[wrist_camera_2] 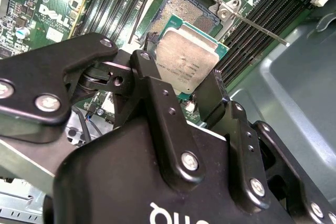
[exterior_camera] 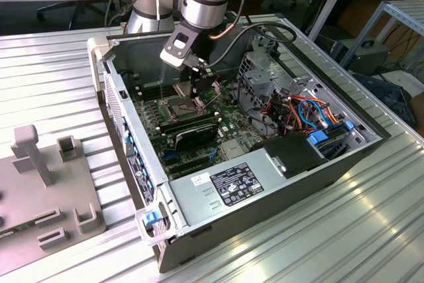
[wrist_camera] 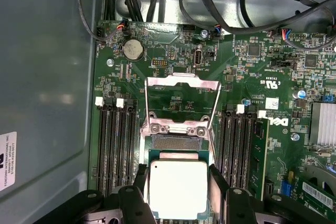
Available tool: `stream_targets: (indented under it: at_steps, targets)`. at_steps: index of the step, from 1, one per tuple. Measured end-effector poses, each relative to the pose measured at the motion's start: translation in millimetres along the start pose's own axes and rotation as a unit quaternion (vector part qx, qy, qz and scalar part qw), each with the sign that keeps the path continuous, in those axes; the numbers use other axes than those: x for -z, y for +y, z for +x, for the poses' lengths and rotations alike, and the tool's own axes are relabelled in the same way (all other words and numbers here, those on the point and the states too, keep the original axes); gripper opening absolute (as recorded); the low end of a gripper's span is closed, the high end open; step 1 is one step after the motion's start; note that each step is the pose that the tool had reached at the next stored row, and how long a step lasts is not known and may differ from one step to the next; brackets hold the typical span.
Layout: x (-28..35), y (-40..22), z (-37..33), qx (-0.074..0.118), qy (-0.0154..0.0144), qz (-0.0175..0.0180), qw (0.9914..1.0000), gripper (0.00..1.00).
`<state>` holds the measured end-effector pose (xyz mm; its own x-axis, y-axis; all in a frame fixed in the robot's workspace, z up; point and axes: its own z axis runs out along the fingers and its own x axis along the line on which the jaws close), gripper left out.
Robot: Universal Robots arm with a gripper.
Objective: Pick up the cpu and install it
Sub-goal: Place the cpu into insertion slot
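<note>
Black two-finger gripper (exterior_camera: 197,94), at eleven o'clock from the grey power-supply box (exterior_camera: 232,187) in the exterior view, pinched the small silvery square cpu (wrist_camera_2: 188,61) by opposite edges, seemingly leaving its underside free for the open dark socket (wrist_camera_2: 184,11).

A ribbed, silvery metal table (exterior_camera: 371,230) spans the exterior view from the left edge to the lower right. An open desktop computer case (exterior_camera: 318,180) lies on its side across the centre of the frame, interior facing up. At lower left, a flat grey fixture plate (exterior_camera: 26,210) with upright posts and small brackets rests on the same surface, near the case.
</note>
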<state>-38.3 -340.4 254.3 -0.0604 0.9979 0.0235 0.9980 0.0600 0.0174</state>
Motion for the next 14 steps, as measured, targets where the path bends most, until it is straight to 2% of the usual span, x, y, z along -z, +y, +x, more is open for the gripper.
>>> stream_targets:
  at_steps: [14]
  targets:
    - [-6.3, -0.1, -0.2, 0.0, 0.0, 0.0, 1.0, 0.55]
